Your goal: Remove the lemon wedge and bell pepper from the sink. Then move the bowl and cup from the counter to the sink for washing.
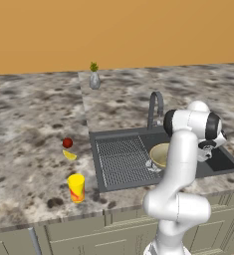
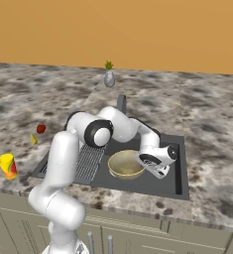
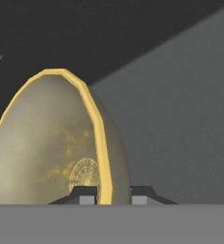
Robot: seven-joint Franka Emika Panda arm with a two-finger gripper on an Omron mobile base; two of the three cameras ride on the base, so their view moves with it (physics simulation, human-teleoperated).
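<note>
The bowl (image 3: 51,143) sits in the sink (image 2: 180,163), at centre of the right base view, its rim (image 3: 101,143) running between the two fingertips (image 3: 87,194) at the bottom of the hand view. The gripper (image 3: 112,195) is nearly closed, pinching that rim from both sides. At mid-left of the left base view, the cup (image 1: 76,188), lemon wedge (image 1: 69,155) and pepper (image 1: 67,143) lie on the counter (image 1: 29,124), apart from the sink.
</note>
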